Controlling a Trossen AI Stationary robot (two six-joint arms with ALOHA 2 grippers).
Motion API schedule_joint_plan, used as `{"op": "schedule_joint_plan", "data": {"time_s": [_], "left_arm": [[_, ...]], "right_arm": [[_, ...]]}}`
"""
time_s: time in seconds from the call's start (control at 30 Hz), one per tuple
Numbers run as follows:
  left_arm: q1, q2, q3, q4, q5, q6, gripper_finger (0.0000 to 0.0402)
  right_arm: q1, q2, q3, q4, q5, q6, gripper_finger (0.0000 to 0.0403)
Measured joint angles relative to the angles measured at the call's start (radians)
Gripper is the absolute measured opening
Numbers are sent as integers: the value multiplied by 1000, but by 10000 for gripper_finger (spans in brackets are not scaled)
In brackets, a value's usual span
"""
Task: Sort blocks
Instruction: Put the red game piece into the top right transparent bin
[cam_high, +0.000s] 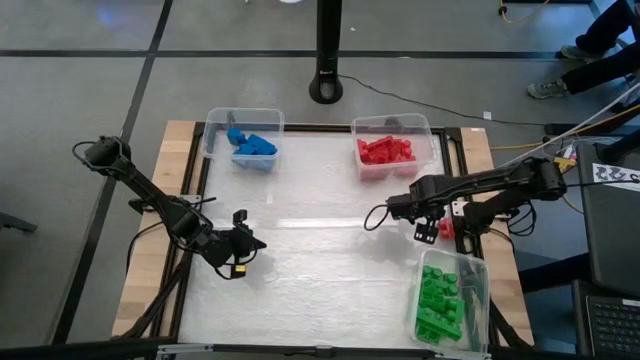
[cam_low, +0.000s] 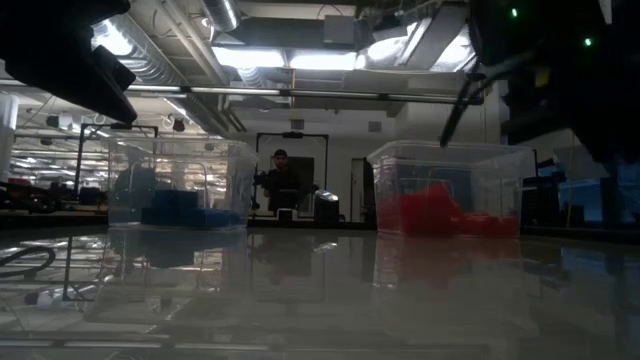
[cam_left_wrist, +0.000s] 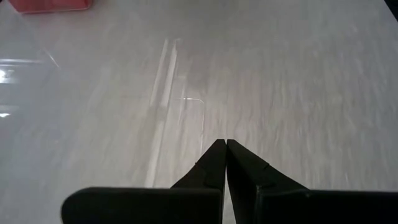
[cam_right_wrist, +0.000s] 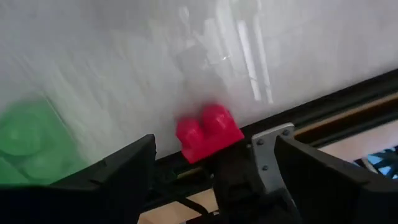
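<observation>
One red block (cam_right_wrist: 208, 132) lies on the white table top by the table's right edge, also seen as the red block (cam_high: 446, 229) in the high view. My right gripper (cam_right_wrist: 214, 168) is open right over it, with a finger on each side and a gap to both. The other blocks lie sorted in clear bins: blue blocks (cam_high: 254, 146) at the far left, red blocks (cam_high: 386, 150) at the far right, green blocks (cam_high: 439, 300) at the near right. My left gripper (cam_left_wrist: 225, 144) is shut on nothing, over bare table near the left edge, as the high view shows my left gripper (cam_high: 241, 243).
The green bin (cam_high: 478, 290) stands just on the near side of my right gripper. The table's black frame rail (cam_right_wrist: 348, 102) runs close to the right of the red block. The blue bin (cam_low: 180, 190) and red bin (cam_low: 450, 190) stand at the far edge. A person (cam_low: 283, 178) is in the room beyond.
</observation>
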Motion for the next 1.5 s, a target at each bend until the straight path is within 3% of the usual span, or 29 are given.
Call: {"op": "schedule_joint_plan", "data": {"time_s": [0.37,0.57,0.97,1.23,1.5], "left_arm": [[0,0,0,4,0,0,4],[1,0,0,5,-2,4,4],[2,0,0,5,-5,3,4],[2,0,0,4,-6,-1,4],[2,0,0,4,-5,-1,4]], "right_arm": [[0,1,-197,62,-69,-22,328],[0,45,-197,84,-55,-73,319],[-10,308,-200,56,-88,-241,288],[-60,464,-200,56,4,-343,272],[-73,537,-198,71,31,-441,269]]}}
